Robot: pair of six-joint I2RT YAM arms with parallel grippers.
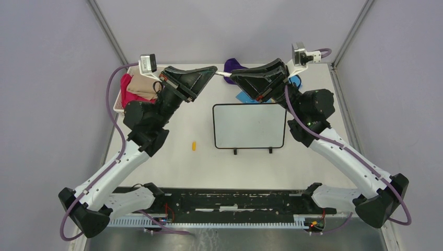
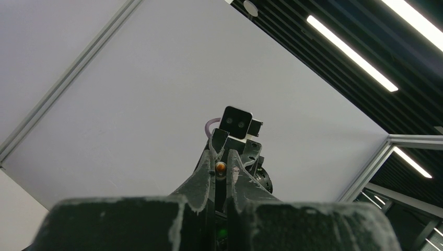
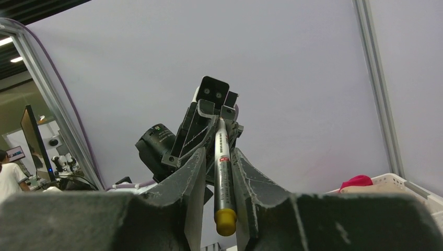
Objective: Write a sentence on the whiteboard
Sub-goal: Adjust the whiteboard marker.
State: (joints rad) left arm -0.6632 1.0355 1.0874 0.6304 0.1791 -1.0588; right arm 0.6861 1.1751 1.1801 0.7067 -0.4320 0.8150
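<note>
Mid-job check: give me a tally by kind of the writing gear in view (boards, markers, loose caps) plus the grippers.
whiteboard: 1, blank
marker: 1, spanning the two grippers
loose yellow cap: 1, on the table left of the board
grippers: 2, left gripper and right gripper
Total: 5

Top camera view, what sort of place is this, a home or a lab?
Probably a robotics lab cell: two robot arms bolted to a table, plain panel walls on metal framing, and a person beyond in the right wrist view.
</note>
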